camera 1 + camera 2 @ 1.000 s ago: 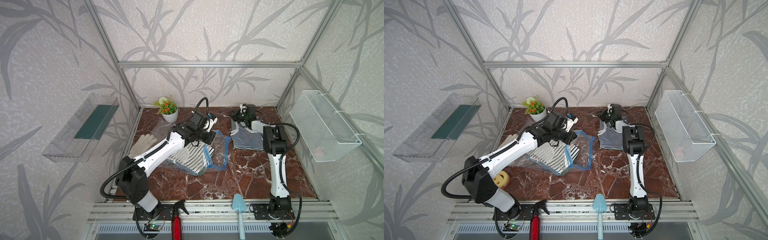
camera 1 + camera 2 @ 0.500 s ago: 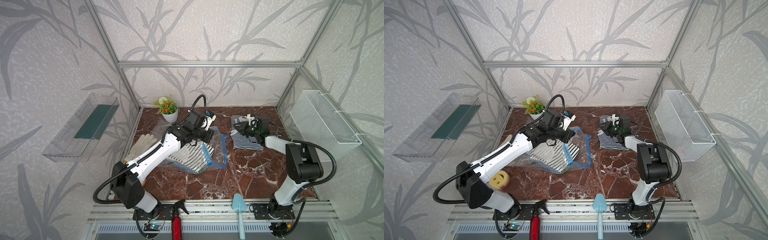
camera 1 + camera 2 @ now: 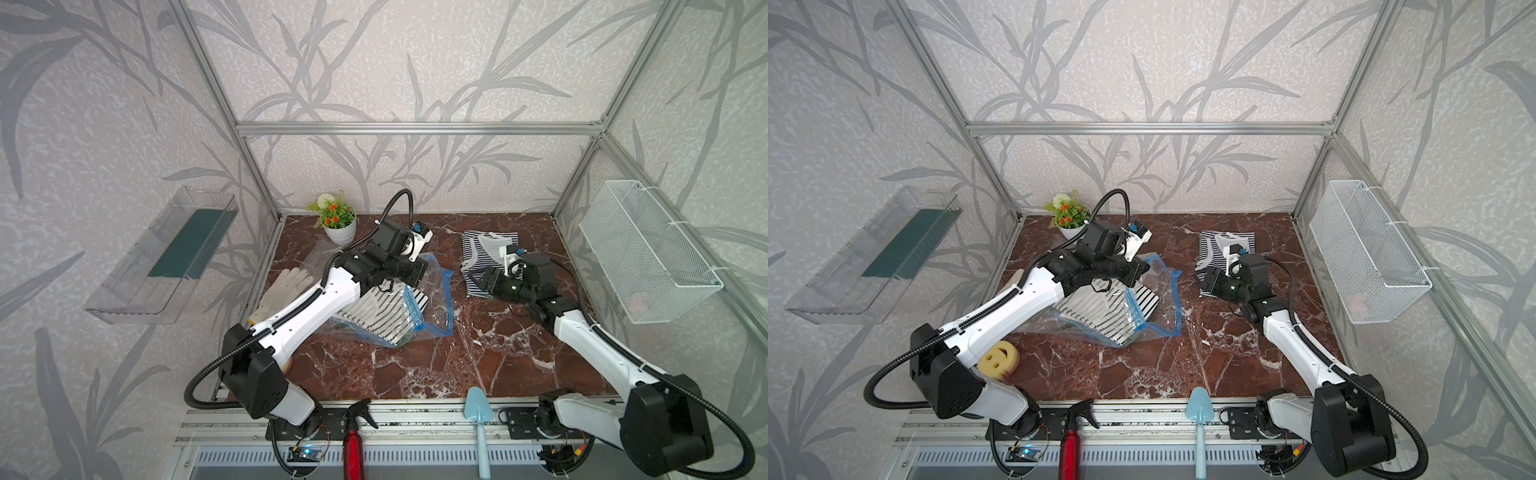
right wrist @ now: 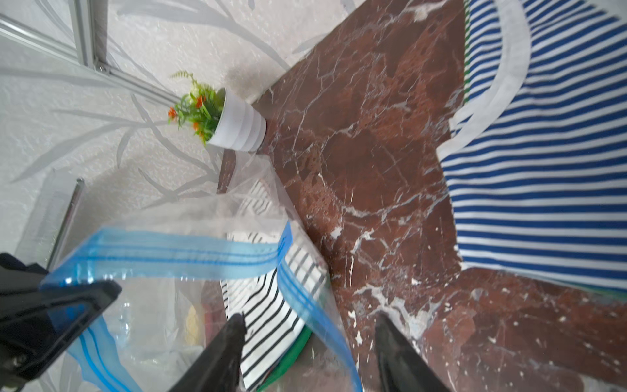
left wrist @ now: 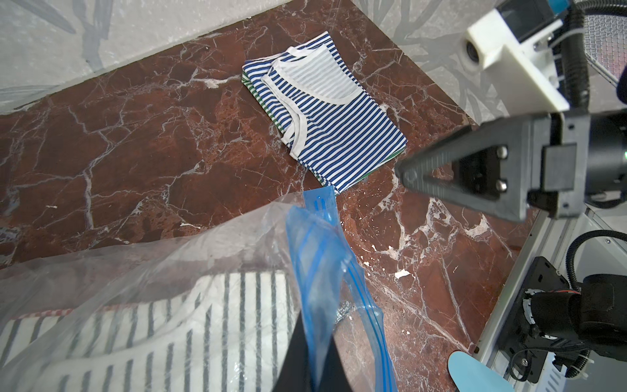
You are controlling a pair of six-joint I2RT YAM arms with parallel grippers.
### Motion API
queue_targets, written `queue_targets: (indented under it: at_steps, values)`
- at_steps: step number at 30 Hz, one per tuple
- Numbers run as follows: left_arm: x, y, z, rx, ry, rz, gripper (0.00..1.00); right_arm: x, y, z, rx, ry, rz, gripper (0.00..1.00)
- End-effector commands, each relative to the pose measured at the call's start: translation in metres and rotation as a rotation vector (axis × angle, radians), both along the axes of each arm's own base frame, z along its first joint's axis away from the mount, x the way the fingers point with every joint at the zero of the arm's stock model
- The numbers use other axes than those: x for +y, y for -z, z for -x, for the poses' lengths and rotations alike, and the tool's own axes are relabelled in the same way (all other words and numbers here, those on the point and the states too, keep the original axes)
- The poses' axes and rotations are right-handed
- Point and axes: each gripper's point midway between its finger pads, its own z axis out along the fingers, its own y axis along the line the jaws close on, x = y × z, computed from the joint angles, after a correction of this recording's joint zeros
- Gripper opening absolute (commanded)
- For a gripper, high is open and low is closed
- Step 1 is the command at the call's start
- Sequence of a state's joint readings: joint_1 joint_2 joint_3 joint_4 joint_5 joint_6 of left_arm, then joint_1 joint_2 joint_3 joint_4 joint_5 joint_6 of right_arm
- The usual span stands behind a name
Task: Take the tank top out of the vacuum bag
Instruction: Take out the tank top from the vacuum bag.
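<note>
The clear vacuum bag (image 3: 434, 291) (image 3: 1163, 299) lies mid-table with its blue zip strip (image 5: 315, 258) (image 4: 176, 249) lifted. My left gripper (image 3: 419, 274) (image 3: 1139, 270) (image 5: 314, 359) is shut on that strip. A black-and-white striped garment (image 3: 374, 309) (image 5: 163, 325) (image 4: 268, 302) lies inside the bag. A folded blue-and-white striped tank top (image 3: 484, 245) (image 3: 1212, 245) (image 5: 325, 112) (image 4: 543, 169) rests on the table at the back right, outside the bag. My right gripper (image 3: 478, 280) (image 3: 1204, 283) (image 4: 308, 320) hovers open at its near edge, pointing toward the bag and holding nothing.
A potted plant (image 3: 338, 222) stands at the back left. A white glove (image 3: 284, 289) and a yellow sponge (image 3: 996, 359) lie at the left. A wire basket (image 3: 648, 253) hangs on the right wall and a clear shelf (image 3: 166, 257) on the left. A blue trowel (image 3: 478, 411) and a red bottle (image 3: 353, 446) sit on the front rail.
My right gripper has opened and let go of the tank top, and the right arm has swung up and back toward the front. The left gripper keeps its hold on the bag's strip.
</note>
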State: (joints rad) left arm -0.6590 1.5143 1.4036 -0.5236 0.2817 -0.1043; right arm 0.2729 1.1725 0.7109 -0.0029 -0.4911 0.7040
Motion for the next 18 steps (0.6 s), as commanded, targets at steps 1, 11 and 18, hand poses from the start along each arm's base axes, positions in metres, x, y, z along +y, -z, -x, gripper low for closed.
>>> queue_targets:
  at_steps: [1, 11, 18]
  values:
    - [0.001, -0.018, 0.004, -0.052, 0.021, 0.02, 0.0, 0.019, 0.017, 0.028, 0.037, -0.075, 0.078, 0.61]
    - [-0.004, -0.015, 0.007, -0.037, 0.036, 0.036, 0.0, 0.087, 0.048, 0.058, 0.065, -0.178, 0.071, 0.47]
    - [-0.004, -0.013, 0.007, -0.039, 0.034, 0.024, 0.0, 0.124, 0.068, 0.065, 0.088, -0.258, 0.09, 0.39]
